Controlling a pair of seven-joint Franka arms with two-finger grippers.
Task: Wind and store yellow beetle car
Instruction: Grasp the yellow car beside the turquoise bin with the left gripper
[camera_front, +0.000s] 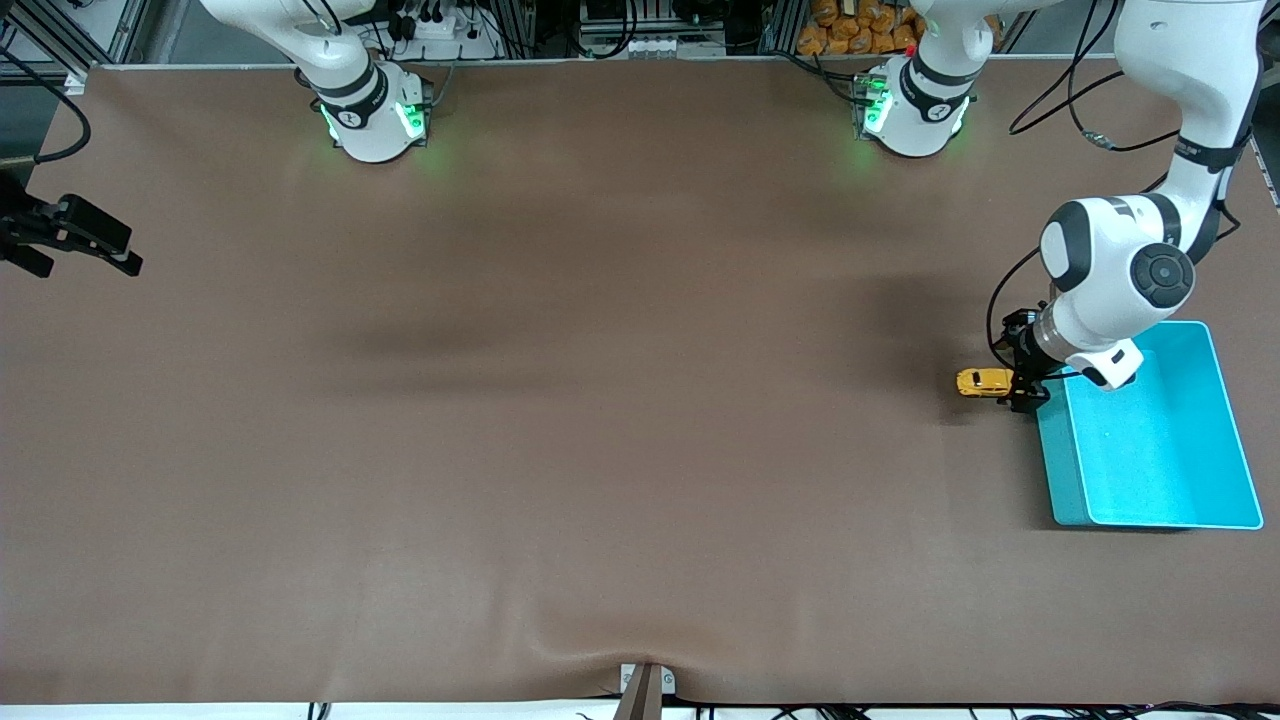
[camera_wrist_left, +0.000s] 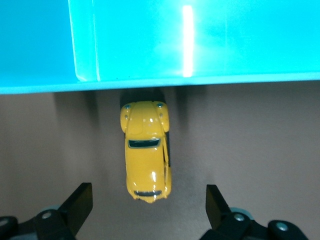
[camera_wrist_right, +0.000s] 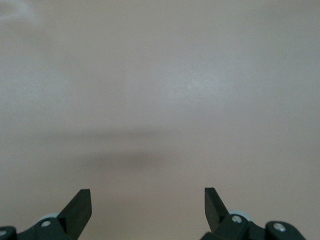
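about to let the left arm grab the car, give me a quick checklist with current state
1. Left gripper open: ok.
2. Car lies between its fingers' line, untouched: ok.
3. Car upright on the table: ok.
4. Car outside the bin, close beside its wall: ok, though little room there.
5. Bin has nothing visible in it: ok.
6. Right gripper open, waiting over bare table at the right arm's end: ok.

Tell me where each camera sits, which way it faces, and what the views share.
Front: high across the table, facing both arm bases; left gripper by the yellow beetle car.
Left wrist: looks down past open fingers at car and turquoise bin.
Right wrist: open fingers, waiting over bare table.
Shared: car, bin in front and left wrist.
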